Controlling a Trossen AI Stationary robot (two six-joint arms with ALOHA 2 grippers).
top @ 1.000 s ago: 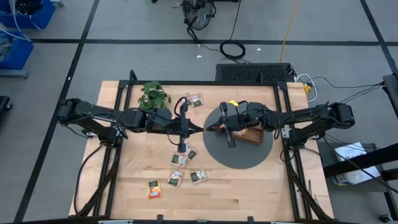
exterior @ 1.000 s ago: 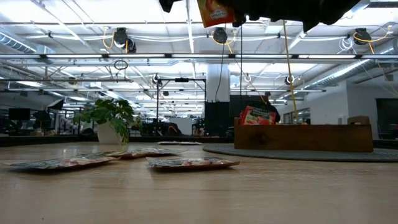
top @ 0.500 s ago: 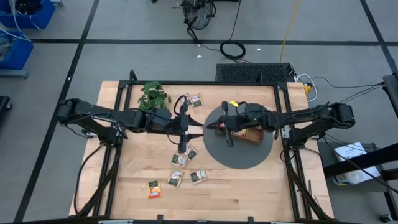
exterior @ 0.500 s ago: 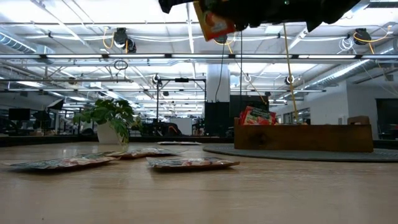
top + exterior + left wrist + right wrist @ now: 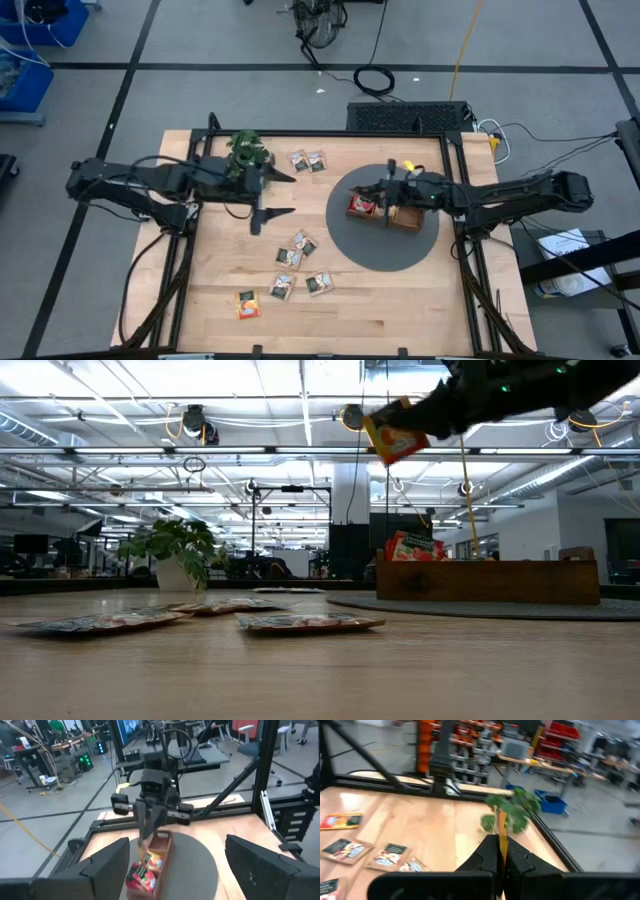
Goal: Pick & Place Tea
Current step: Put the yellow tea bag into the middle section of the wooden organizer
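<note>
- Tea sachets lie loose on the bench (image 5: 400, 300): one orange sachet (image 5: 246, 304) nearest the front edge, a cluster of four (image 5: 297, 265) just behind it, and a pair (image 5: 308, 160) at the far edge near the plant (image 5: 246, 150). They lie flat, and some touch one another.
- The right hand (image 5: 384, 203) is closed on one orange-red sachet (image 5: 396, 431), held by its edge and hanging tilted in the air, as the low view shows. From above, the hand sits over the near end of the wooden tray (image 5: 412, 218); this appears to be the approach for a drop into that compartment.
- The tray rests on the round grey mat (image 5: 370, 250) and already holds red sachets (image 5: 141, 873), standing on edge.
- The left hand (image 5: 270, 195) is wide open and holds nothing, hanging above bare bench between the plant and the mat, clear of the tray and well placed to reach the loose sachets.
</note>
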